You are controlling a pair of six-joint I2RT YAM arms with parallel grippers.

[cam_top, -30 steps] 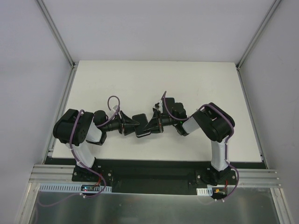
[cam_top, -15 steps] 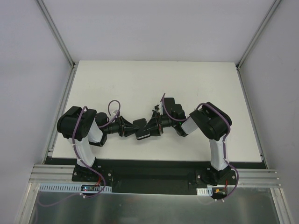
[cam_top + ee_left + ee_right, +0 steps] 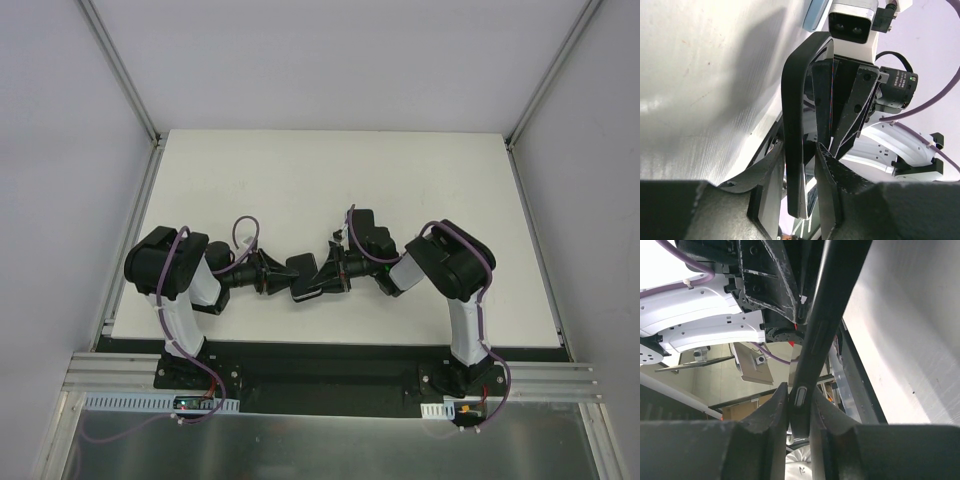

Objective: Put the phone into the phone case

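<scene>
Over one table (image 3: 300,180), left claw (image 3: 797,172), right claw (image 3: 799,400), both at one phone case (image 3: 792,115), only the right one tight on it.

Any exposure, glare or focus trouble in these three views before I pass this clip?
Top external: even light, but left claw, phone case and right claw merge into one dark mass. Left wrist: sheen on the table, with a soft shadow across it. Right wrist: background blown out upper left; the claw's fingers are dark and soft.
</scene>
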